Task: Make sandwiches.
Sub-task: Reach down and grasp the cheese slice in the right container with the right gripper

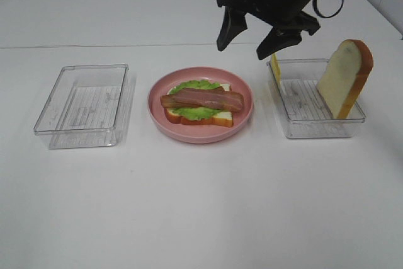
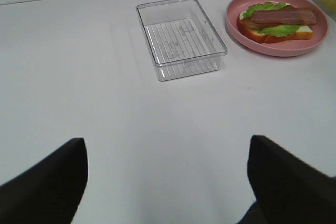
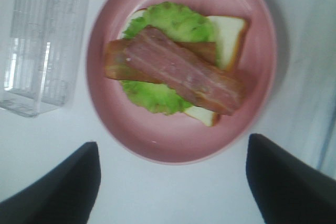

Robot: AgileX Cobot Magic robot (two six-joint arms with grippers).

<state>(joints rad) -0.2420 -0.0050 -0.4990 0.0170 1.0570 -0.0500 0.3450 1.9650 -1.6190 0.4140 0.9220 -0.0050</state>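
On the pink plate (image 1: 157, 114) lies a half-built sandwich (image 1: 200, 105): a white bread slice, green lettuce and two reddish-brown bacon strips on top. My right gripper (image 1: 250, 41) hangs open above the far right side of the plate, nothing between its fingers. In the right wrist view the sandwich (image 3: 178, 66) lies on the plate (image 3: 157, 145) under the right gripper (image 3: 170, 182). A second bread slice (image 1: 345, 77) leans upright in the right clear tray (image 1: 315, 131), with a yellow cheese slice (image 1: 275, 67) at its left wall. My left gripper (image 2: 168, 182) is open over bare table.
An empty clear tray (image 1: 85, 105) stands left of the plate; in the left wrist view it is the clear tray (image 2: 181, 38), with the plate (image 2: 247, 38) and sandwich (image 2: 277, 22) beyond it. White table all around.
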